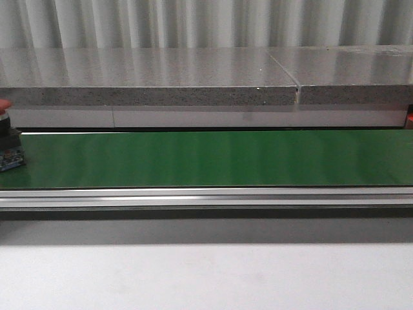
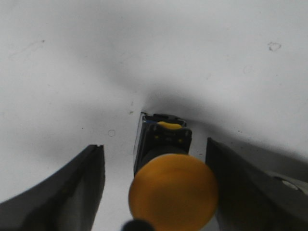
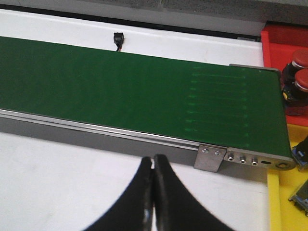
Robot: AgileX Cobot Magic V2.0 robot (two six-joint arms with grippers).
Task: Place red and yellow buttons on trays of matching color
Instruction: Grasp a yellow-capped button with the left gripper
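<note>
The left gripper [image 2: 156, 192] stood wide open in its wrist view, its two dark fingers [image 2: 72, 192] spread well apart with a clear gap on either side of what sat between them. Between the fingers lay a yellow button [image 2: 173, 192], its round cap facing the camera and its dark body with a metal-edged base extending away behind the cap. It rested on the pale table [image 2: 144, 53], and neither finger touched it; the cap sat nearer to one finger than to the other.

The right gripper [image 3: 153, 192] was closed, its two black fingertips [image 3: 139, 197] pressed together with nothing between them. It hung over the white table [image 3: 57, 178], just on the near side of the conveyor's metal rail [image 3: 96, 132]. Beyond the rail ran the green conveyor belt [image 3: 120, 91]. At the belt's end sat a red tray [image 3: 276, 48] holding two red buttons [image 3: 301, 79], and closer in, a yellow tray [image 3: 279, 202] with part of a metal-framed component at its edge.

In the front view, the green belt [image 1: 206, 158] stretched across the frame behind the table [image 1: 206, 271], and a red button [image 1: 5, 129] on a blue base rode at the belt's far left edge. Neither arm appeared there.
</note>
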